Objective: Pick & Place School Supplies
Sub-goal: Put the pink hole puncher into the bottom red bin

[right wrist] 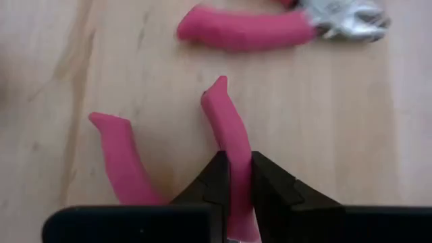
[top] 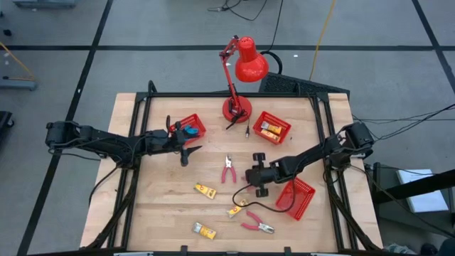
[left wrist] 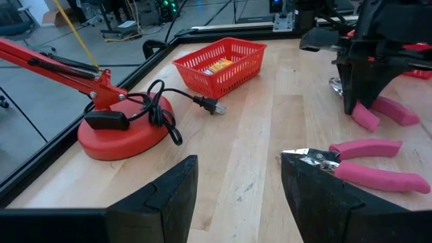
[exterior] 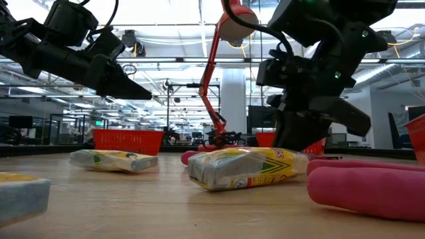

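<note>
Right wrist view shows the right pincer (right wrist: pixel 233 177) clenched on one pink handle of the pliers (right wrist: pixel 226 145), which lie on the tabletop (top: pixel 163 192) near its middle. The left pincer (left wrist: pixel 236 196) hangs released beside the red mesh basket (top: pixel 190 128).

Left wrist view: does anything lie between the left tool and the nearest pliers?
Nothing visible does. Only bare wood lies between the open left tool and the pink-handled pliers. The right tool, shut on another pair, stands beyond them.
</note>
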### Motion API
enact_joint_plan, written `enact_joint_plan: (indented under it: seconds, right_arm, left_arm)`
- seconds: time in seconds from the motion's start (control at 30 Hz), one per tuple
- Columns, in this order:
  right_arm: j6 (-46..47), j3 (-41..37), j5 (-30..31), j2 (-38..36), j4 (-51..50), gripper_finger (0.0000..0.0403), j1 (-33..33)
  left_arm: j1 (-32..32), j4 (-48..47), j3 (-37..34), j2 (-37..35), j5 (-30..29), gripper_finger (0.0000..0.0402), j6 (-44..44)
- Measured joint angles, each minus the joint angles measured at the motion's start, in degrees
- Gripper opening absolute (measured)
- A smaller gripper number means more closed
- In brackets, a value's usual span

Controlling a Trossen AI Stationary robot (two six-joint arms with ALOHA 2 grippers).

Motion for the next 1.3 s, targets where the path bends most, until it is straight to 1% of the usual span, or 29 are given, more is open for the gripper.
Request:
enact_joint_plan:
  seconds: [0.13, 0.2, 0.4, 0.5, 0.6, 0.73, 0.8, 0.9, 1.0, 1.17, 1.3]
  right_arm:
    - [-2.02, -0.08, 7.72, -0.78, 2.76, 0.0028, 1.35]
    - [-3.5, -0.06, 10.53, -1.88, 5.11, 0.0028, 1.97]
    - [-4.88, -0.03, 13.5, -6.48, 5.25, 0.0028, 2.8]
    - [-4.92, 0.0, 14.78, -9.19, 2.35, 0.0028, 3.72]
    - [-3.04, 2.05, 16.3, -11.31, -5.43, 0.0028, 4.91]
    - [0.23, 9.09, 18.82, -11.53, -20.05, 0.0028, 7.1]
    - [2.53, 12.61, 19.11, -11.54, -25.95, 0.0028, 8.42]
    - [7.31, 15.89, 19.06, -11.58, -32.63, 0.0028, 10.1]
    - [13.84, 17.58, 18.89, -11.54, -39.8, 0.0028, 12.27]
    - [26.91, 17.84, 15.64, -11.54, -48.11, 0.0028, 16.26]
    - [36.53, 18.12, 10.87, -11.54, -53.7, 0.0028, 19.75]
  left_arm:
    - [0.0, -0.72, 0.0, 0.0, -0.01, 0.0214, 0.02]
    - [0.0, -0.87, 0.0, 0.0, -0.02, 0.0214, 0.02]
    - [0.0, -1.22, 0.0, 0.0, -0.02, 0.0214, -0.32]
    - [0.0, -1.64, 0.0, 0.0, -0.04, 0.0214, -0.8]
    - [0.0, -2.21, -0.02, 0.0, -0.04, 0.0214, -0.87]
    - [0.0, -2.49, -0.02, 0.0, -0.05, 0.0214, -0.87]
    - [0.0, -2.49, -0.02, 0.0, -0.07, 0.0214, -0.94]
    - [0.0, -2.55, -0.02, 0.0, -0.07, 0.0214, -1.07]
    - [0.0, -3.21, -0.02, 0.0, -0.07, 0.0214, -1.09]
    - [0.0, -4.18, -0.02, 0.0, -0.09, 0.0214, -1.3]
    - [0.0, -4.53, -0.02, 0.0, -0.09, 0.0214, -1.57]
